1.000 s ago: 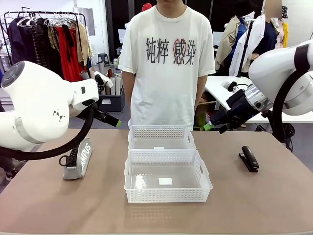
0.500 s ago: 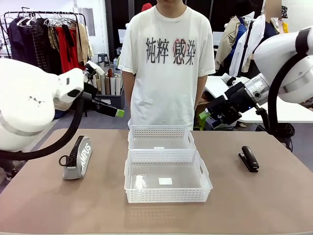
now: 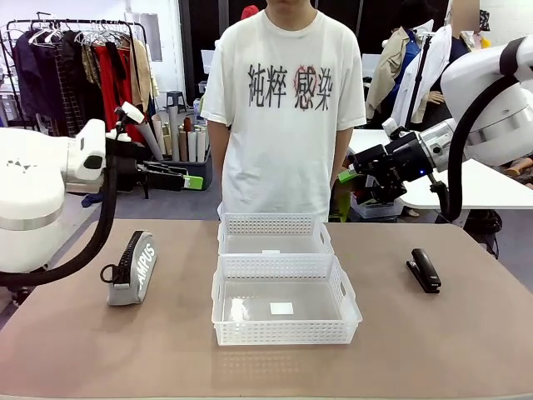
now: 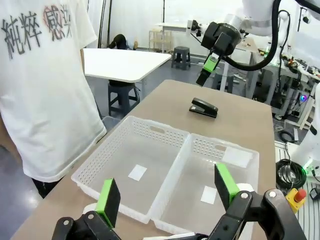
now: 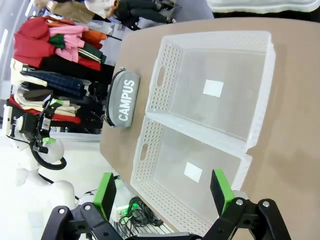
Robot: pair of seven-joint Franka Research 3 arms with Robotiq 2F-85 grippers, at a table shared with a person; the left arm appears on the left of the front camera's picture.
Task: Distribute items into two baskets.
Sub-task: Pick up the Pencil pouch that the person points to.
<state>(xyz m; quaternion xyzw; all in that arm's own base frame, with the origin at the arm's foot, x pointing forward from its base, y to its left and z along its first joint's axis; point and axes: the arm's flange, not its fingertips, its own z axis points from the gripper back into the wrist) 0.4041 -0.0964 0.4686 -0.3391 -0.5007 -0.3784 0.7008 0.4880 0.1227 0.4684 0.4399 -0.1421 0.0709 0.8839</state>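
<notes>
- Baskets point(image 3: 283, 332), two white lattice-sided plastic trays, sit empty mid-counter point(image 3: 83, 358). The grey fabric "CAMPUS" zip pouch point(image 3: 133, 268) lies left and the black stapler point(image 3: 425, 269) right, each probably for the nearer arm. Left claw point(image 3: 190, 178) and right claw point(image 3: 348, 176) hover, spread.
- Left claw point(image 4: 167, 187): spread, empty, raised to the left of the baskets.
- Right claw point(image 5: 162, 192): spread, empty; the pouch point(image 5: 122, 100) lies beside the baskets.
</notes>
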